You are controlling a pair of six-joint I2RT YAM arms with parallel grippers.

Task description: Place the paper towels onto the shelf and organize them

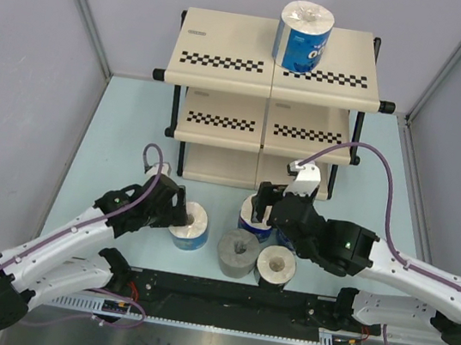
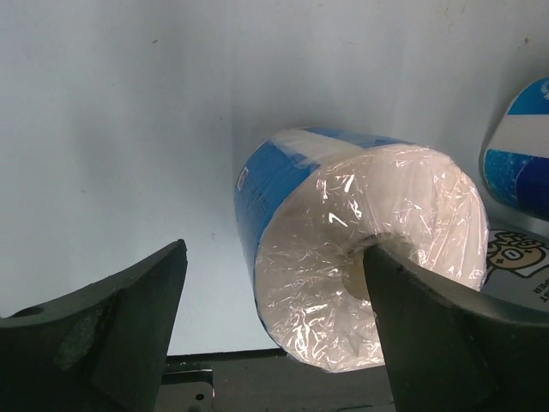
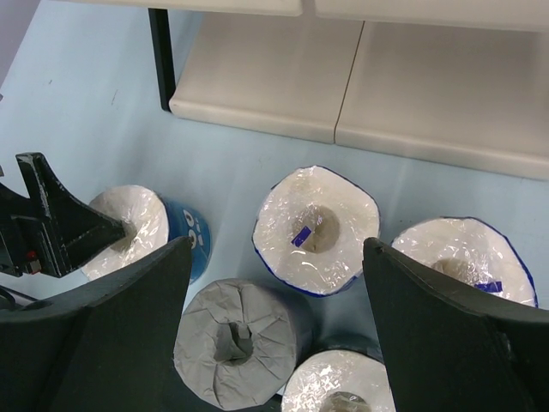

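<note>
left gripper (image 1: pixel 180 210): jaws released and standing apart at the left roll. The top view cannot show the gap. The left wrist view shows 1 finger (image 2: pixel 446 343) across the roll's core end and the other clear of the wrapper, so nothing is clamped.
left roll (image 1: pixel 190 226): blue wrapper, upright on the table (image 1: pixel 125 122), core up. The right wrist view shows a tip of the left gripper at its top.
grey roll (image 1: pixel 237 252): plain paper, upright at the near edge, between the left roll and the dark-wrapped roll.
shelf (image 1: pixel 231 51): 3 tiers at the back of the table. Only the top view shows all 3; the right wrist view catches just the lowest board and the middle one's edge.
middle roll (image 1: pixel 254 219): blue wrapper, mostly covered in the top view. The right wrist view shows its whole top, with a small blue tab at the core.
right gripper (image 1: pixel 272 198): jaws wide, holding nothing, above the middle roll.
top-tier roll (image 1: pixel 303 36): blue wrapper, upright on the right half of the shelf's top board; seen only from above.
dark-wrapped roll (image 1: pixel 275 266): just beside the grey roll.
right roll (image 3: pixel 463 253): blue wrapper, on the table right of the middle roll. It shows best in the right wrist view; from above the arm covers most of it.
</note>
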